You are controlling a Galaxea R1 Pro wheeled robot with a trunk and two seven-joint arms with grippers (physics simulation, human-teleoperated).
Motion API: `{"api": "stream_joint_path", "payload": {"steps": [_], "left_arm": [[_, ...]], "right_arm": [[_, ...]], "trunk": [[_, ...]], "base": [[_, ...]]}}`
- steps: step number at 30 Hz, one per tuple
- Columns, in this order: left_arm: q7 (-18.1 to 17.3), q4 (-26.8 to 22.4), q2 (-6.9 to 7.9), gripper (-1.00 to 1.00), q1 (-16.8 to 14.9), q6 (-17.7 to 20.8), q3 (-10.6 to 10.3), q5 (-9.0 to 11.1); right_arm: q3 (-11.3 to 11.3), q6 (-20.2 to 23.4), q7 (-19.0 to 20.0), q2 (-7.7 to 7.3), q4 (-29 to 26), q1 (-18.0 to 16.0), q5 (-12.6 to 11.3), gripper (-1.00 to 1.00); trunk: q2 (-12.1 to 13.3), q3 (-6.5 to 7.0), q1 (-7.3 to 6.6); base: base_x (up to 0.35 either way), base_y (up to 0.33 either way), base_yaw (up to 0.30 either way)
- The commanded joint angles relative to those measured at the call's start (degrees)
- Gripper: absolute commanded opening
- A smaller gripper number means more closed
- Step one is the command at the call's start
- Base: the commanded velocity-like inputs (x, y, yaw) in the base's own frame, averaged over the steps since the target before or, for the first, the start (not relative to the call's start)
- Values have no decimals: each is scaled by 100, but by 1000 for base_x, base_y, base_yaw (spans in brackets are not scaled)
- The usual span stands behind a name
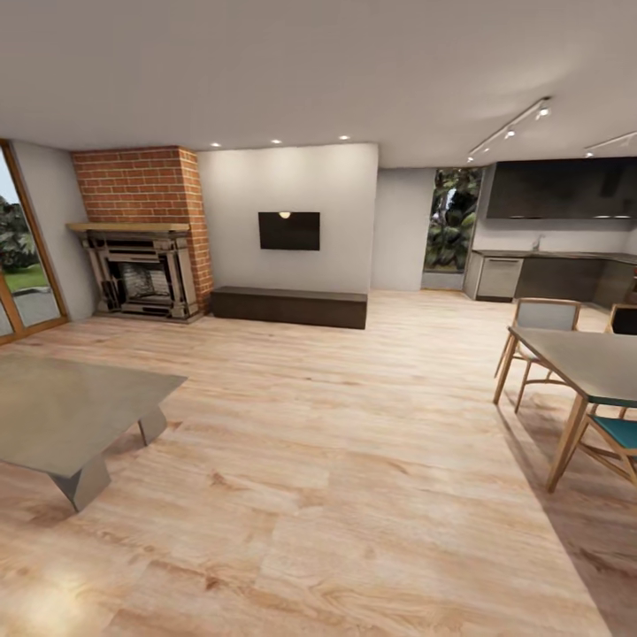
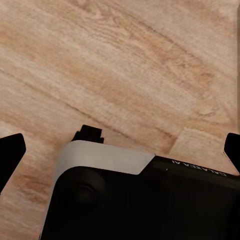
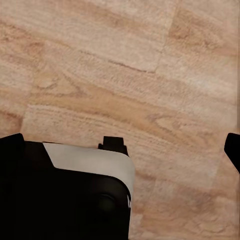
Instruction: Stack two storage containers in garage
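The fireplace (image 1: 141, 265) stands in the far left corner, with a low cabinet (image 1: 288, 307) just to its right along the back wall and a television (image 1: 288, 230) mounted above that. A low table (image 1: 62, 416) sits near left. Dining table (image 1: 584, 363) and chairs (image 1: 540, 332) stand right, kitchen counters (image 1: 548, 276) behind them.

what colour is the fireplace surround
Red-orange brick fireplace, best seen in the head view.

— What do I have ahead?
— Open wood plank floor (image 1: 354, 460) up the middle to the dark low cabinet (image 1: 289, 307).
— And the sides?
— Grey low table (image 1: 62, 416) left, dining table (image 1: 588, 367) and chairs (image 1: 541, 323) right.
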Motion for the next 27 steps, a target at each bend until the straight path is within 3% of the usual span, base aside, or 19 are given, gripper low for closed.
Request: {"api": "stream_joint_path", "payload": {"steps": [1, 6, 19, 27], "left_arm": [[12, 4, -2, 100, -4, -18, 44, -1], [12, 4, -2, 100, -4, -18, 44, -1], [12, 4, -2, 100, -4, -18, 44, -1], [12, 4, -2, 100, -4, -16, 44, -1]], "right_arm": [[86, -26, -22, 3, 17, -8, 47, 100], [234, -38, -23, 8, 17, -8, 39, 100], [268, 4, 74, 51, 25, -8, 49, 100], [264, -24, 64, 59, 26, -8, 340, 100]], "trunk": [[-4, -7, 3], [-4, -7, 3], [-4, -7, 3], [-4, -7, 3]], "base": [[319, 0, 0], [319, 0, 0], [319, 0, 0], [319, 0, 0]]}}
